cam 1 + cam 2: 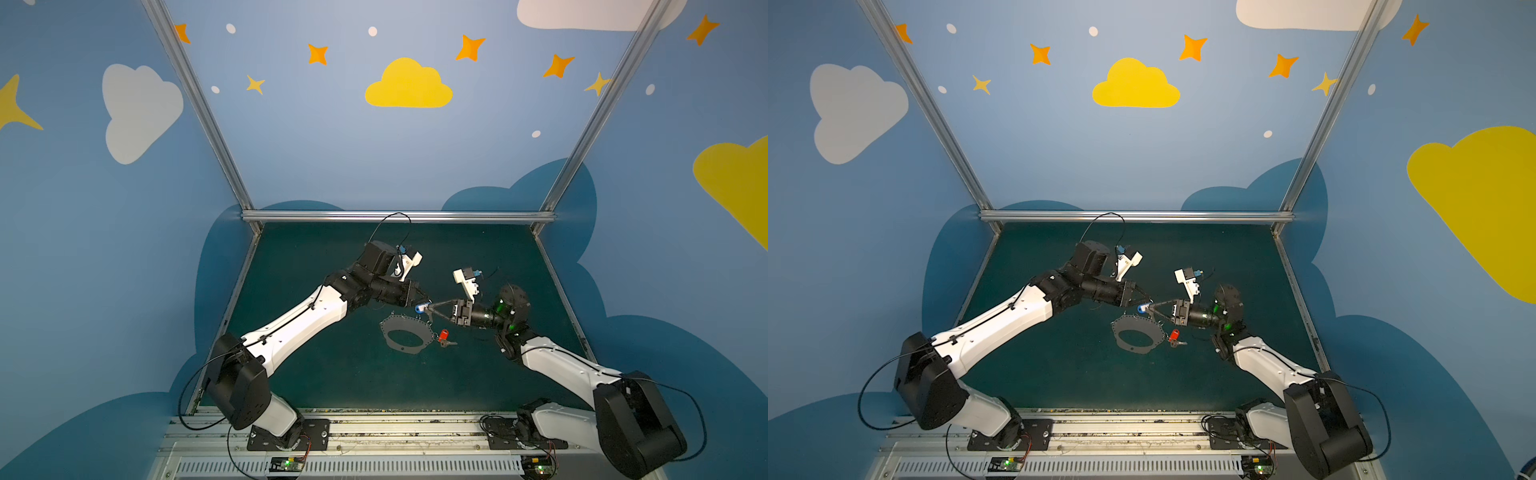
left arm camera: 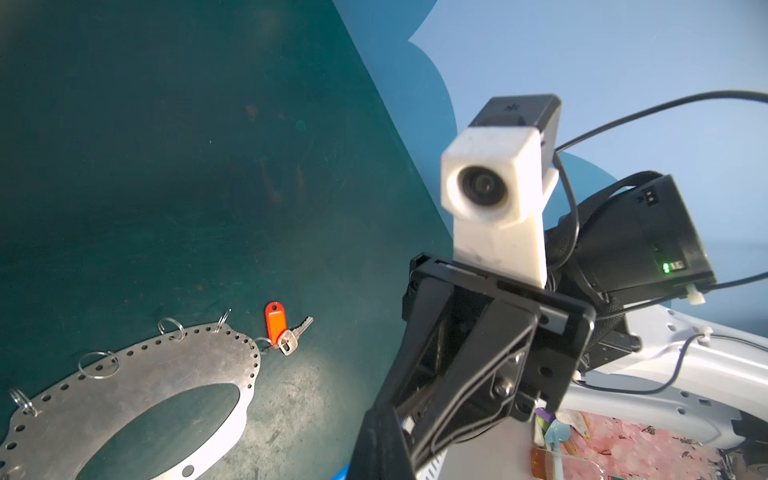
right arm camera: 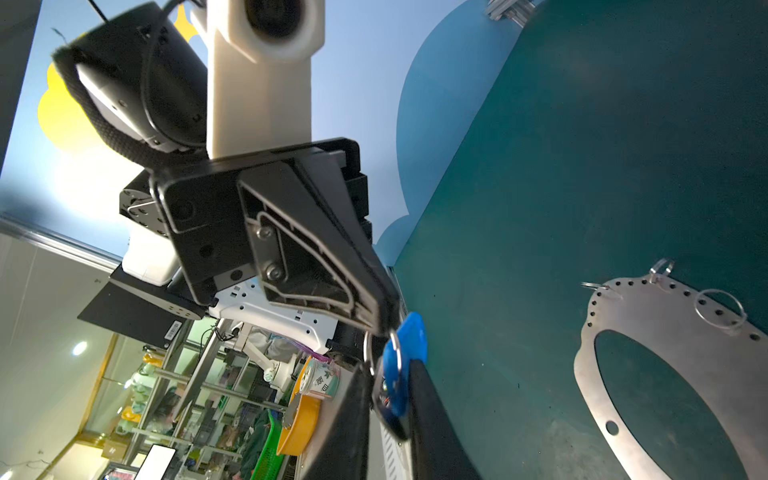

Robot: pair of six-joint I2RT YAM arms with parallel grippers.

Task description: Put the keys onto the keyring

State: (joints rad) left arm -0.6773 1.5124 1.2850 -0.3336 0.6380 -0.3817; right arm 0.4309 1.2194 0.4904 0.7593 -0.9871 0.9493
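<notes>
While both arms meet above the middle of the surface (image 1: 332, 374), the right pincer (image 1: 429, 311) has its two black fingers (image 3: 432, 415) drawn in close on either side of the blue-tagged key (image 1: 420, 308), pinching the blue plastic tag (image 3: 409, 353) between them, clear of the green mat. And the left pincer (image 1: 427, 300) comes in from the opposite side with its jaws pressed together, tips right at the tag's small split ring in the right wrist view; whether they actually nip that ring, I cannot tell. The metal blade of this key is hard to make out behind the fingers. Just below the two pincers in both top views, the keyring (image 1: 388, 328) lies flat on the surface, a grey oval plate with a big oval hole, a row of small holes around its rim and several wire rings (image 2: 99, 365) standing off its edge. Over on the plate's right-hand edge, the red-tagged key (image 1: 444, 335) rests on the mat, its orange-red tag (image 2: 275, 322) and silver blade lying beside each other, linked to one of those rings at the rim.
</notes>
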